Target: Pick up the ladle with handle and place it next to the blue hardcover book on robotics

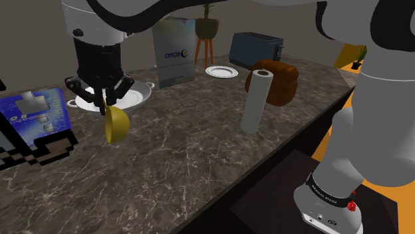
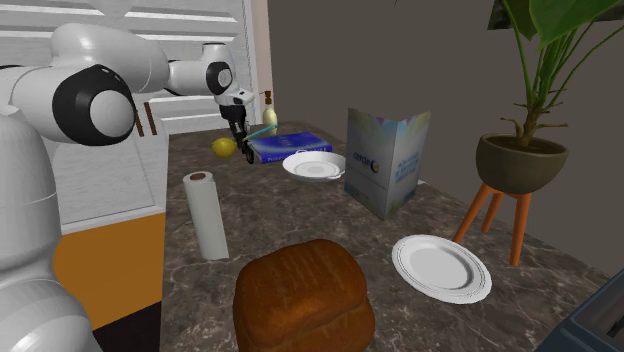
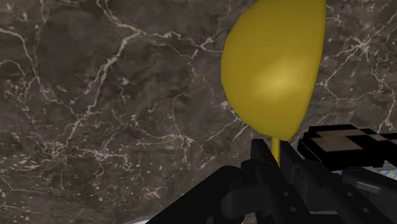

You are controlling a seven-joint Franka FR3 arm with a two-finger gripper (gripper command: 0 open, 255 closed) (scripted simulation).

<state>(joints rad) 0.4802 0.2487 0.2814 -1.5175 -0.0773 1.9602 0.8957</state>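
Black end effector [image 1: 105,105] clamped on thin handle of yellow round-bowled ladle [image 1: 117,125]; bowl may pivot, slip, strike blue hardcover book [image 1: 36,113].

Bare counter [image 1: 193,166] seen between book [image 1: 33,114] and roll [image 1: 255,100]; far side blocked by plate [image 1: 136,97] and box [image 1: 174,52]; bread [image 1: 282,83] behind roll.

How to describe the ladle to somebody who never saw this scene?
On the dark marble counter, find the blue book. Beside it the black gripper holds the ladle by a thin handle; its bowl is round and yellow, the nearby plate white.
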